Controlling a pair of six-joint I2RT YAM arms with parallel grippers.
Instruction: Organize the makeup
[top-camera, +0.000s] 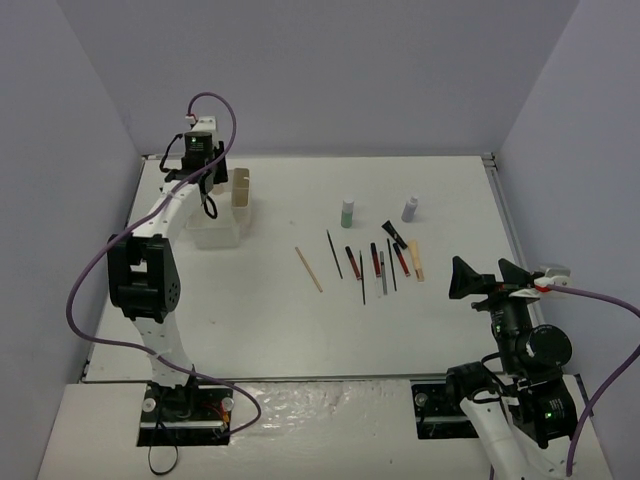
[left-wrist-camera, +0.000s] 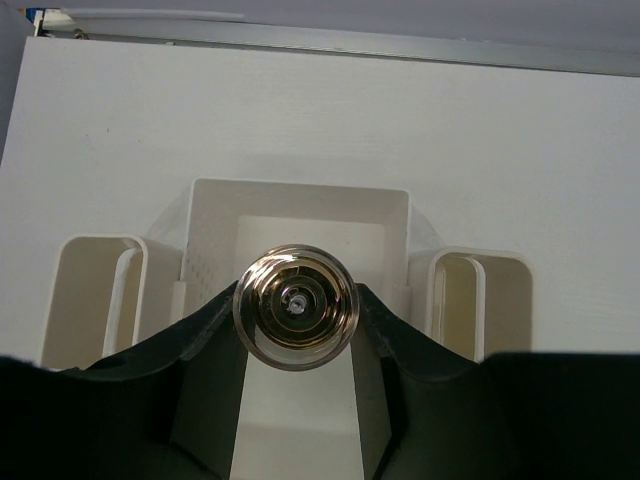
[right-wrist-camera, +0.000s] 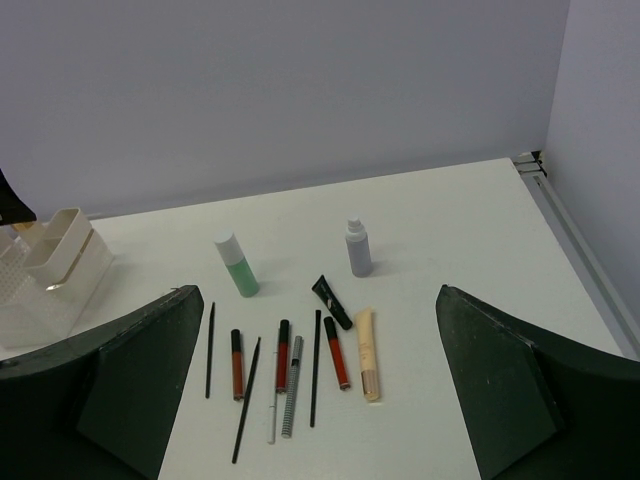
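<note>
Left wrist view looks straight down on the amber bottle (left-wrist-camera: 295, 307), a round glassy shape seen end-on; the left gripper (left-wrist-camera: 296, 325) grasps it, one dark finger (left-wrist-camera: 205, 345) pressed to each side; it hangs over the middle compartment of the white box (left-wrist-camera: 300, 195), near that compartment's closer wall, and whether it touches the box cannot be told; narrower compartments flank the middle one on either side. The other makeup lies well apart on the table (top-camera: 300, 330), to the right of the box in the top view; the green bottle (right-wrist-camera: 238, 265) and the grey bottle (right-wrist-camera: 358, 248) stand upright at the back; just in front of them a loose row of thin pieces lies flat, roughly parallel: a short black tube (right-wrist-camera: 331, 301), a tan tube (right-wrist-camera: 367, 368), three red tubes (right-wrist-camera: 237, 364) (right-wrist-camera: 283, 355) (right-wrist-camera: 337, 352), three black pencils (right-wrist-camera: 210, 350) (right-wrist-camera: 246, 413) (right-wrist-camera: 315, 368) and a grey pen (right-wrist-camera: 292, 400); a tan stick (top-camera: 308, 269) lies slanted at the row's left end, a little apart from the others. The right gripper (top-camera: 488, 278) hovers high near the table's right edge, its fingers spread wide and grasping nothing, pointed toward the row and clear of it.
</note>
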